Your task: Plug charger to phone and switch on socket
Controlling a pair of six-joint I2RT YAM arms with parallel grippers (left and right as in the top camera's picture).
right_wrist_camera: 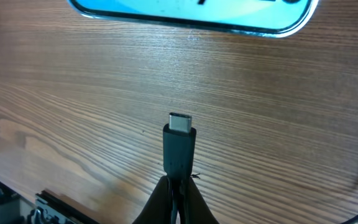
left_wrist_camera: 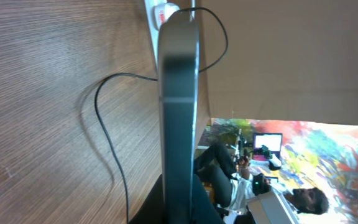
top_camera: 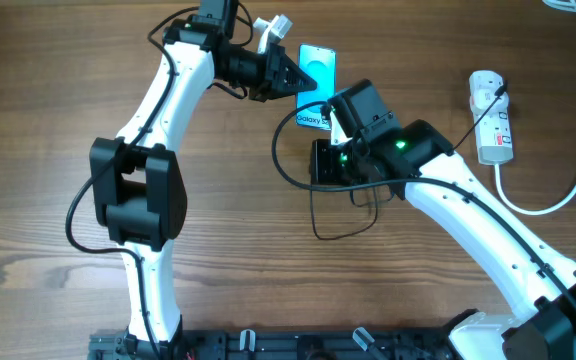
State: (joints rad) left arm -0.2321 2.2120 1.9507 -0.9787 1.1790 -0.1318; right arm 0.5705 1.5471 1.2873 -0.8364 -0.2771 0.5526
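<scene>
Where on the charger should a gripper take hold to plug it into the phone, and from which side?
Grip the charger on its black plug body, just behind the metal tip, coming from the cable end. That leaves the tip free and aimed at the phone. The right gripper holds it this way.

Bare strip of brown wood-grain desk lies open between the small black plug tip in the right pincer and the flat turquoise-screen white-edged phone; nothing in that lane. Left pincer blocks the phone's left side. Thin black charger cable loops under the right arm. White elongated power strip well apart to the right, open wood between; thick white cord curls beside it.
</scene>
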